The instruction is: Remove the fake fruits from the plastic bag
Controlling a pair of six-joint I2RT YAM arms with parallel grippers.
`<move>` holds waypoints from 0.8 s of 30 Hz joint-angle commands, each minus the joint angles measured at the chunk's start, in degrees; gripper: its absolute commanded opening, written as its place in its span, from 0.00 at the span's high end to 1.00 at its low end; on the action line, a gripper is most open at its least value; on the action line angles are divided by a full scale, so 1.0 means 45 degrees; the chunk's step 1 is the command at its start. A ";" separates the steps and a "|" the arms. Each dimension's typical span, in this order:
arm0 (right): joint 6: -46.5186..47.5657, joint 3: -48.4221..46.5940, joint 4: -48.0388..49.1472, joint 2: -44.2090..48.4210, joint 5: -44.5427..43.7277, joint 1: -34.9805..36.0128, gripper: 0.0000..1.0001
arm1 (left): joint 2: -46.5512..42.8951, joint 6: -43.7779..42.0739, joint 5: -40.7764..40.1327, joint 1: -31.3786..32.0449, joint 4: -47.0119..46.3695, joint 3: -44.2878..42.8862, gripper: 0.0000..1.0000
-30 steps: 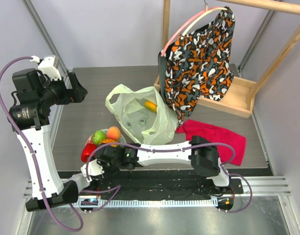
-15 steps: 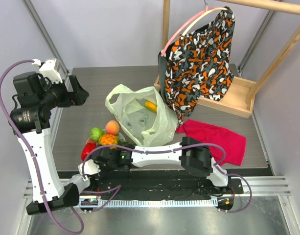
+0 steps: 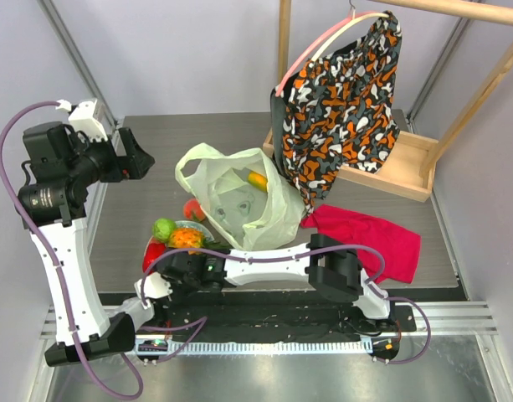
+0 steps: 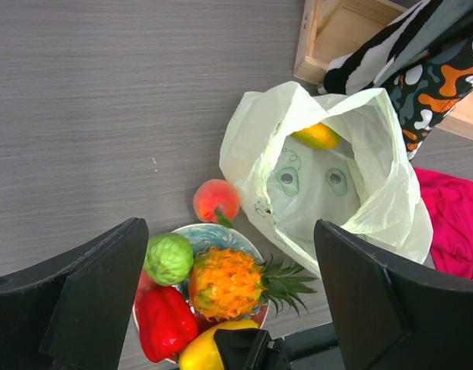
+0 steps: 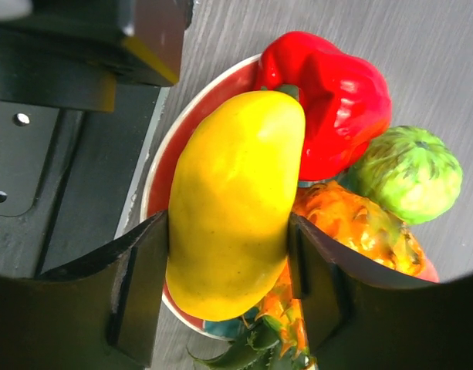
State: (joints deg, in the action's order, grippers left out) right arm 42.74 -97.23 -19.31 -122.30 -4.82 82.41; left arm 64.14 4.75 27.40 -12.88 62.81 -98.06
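The plastic bag lies open mid-table, with one yellow-orange mango inside; the left wrist view shows the bag and that mango. On the red-and-teal plate lie the green fruit, pineapple and red piece. The peach lies on the table between plate and bag. My right gripper is opening around a yellow mango just over the plate's near rim. My left gripper is open and empty, high above the table's left.
A wooden rack with a hanging orange-black-white garment stands at the back right, touching the bag. A red cloth lies right of the bag. My right arm stretches along the near edge.
The peach has gone from the top of the fruit pile to the table beside the bag. The bag's left handle has shifted slightly left. The left gripper edged right.
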 commanded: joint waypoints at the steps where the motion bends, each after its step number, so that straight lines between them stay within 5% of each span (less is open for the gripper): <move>1: -0.0356 -0.0073 -0.0512 0.0790 0.0563 0.0085 0.25 | 0.0102 0.0252 0.0435 -0.0067 -0.0617 -0.0200 0.06; 7: -0.0942 -0.0462 -0.1702 0.1552 0.0895 0.0046 0.16 | 0.0472 0.0311 0.0591 -0.0066 -0.0734 -0.0590 0.07; 14: -0.2055 -0.1458 -0.3988 0.3425 0.3665 -0.0558 0.15 | 0.1798 0.0545 0.1118 -0.0086 -0.1085 -0.1703 0.07; 20: -0.3965 -0.1811 -0.4264 0.5340 0.4255 -0.3386 0.17 | 0.2796 0.0779 0.1838 -0.0066 -0.1418 -0.2330 0.06; 24: -0.4983 -0.1558 -0.3816 0.5732 0.4313 -0.5653 0.28 | 0.3363 0.0663 0.2836 -0.0028 -0.1223 -0.2525 0.06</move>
State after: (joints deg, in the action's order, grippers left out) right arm 27.66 -103.79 -37.12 -98.80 13.58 64.82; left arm 77.87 7.35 34.26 -12.88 59.22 -107.22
